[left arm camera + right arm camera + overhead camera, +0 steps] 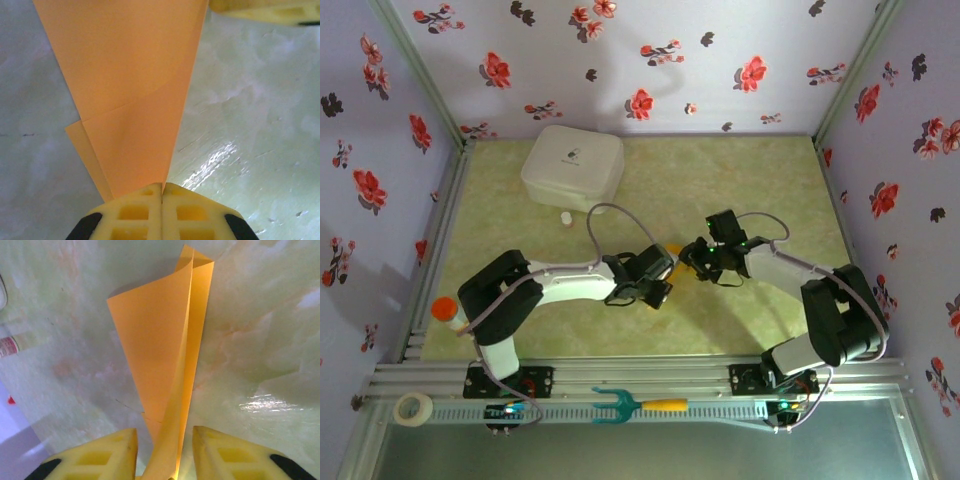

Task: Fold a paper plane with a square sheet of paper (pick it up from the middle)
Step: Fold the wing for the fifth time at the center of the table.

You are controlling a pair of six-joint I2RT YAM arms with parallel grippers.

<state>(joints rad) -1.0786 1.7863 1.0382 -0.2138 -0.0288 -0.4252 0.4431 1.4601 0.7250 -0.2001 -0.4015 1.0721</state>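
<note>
The paper plane (130, 90) is orange-yellow paper folded to a narrow wedge with a raised centre fold. It lies on the pale green table between the two grippers (674, 250). My left gripper (162, 186) is shut on its narrow end, the paper's edge running into the seam between the yellow fingers. In the right wrist view the paper plane (155, 350) stands up along its crease, and my right gripper (164, 430) is open with that upright fold between its fingers, touching neither. From above, the left gripper (663, 266) and right gripper (700, 256) almost meet at mid-table.
A white lidded box (572, 165) sits at the back left, with a small white bottle (566, 217) in front of it. An orange-capped bottle (444, 310) stands at the left edge. A tape roll (414, 407) and a teal fork tool (635, 405) lie on the front rail.
</note>
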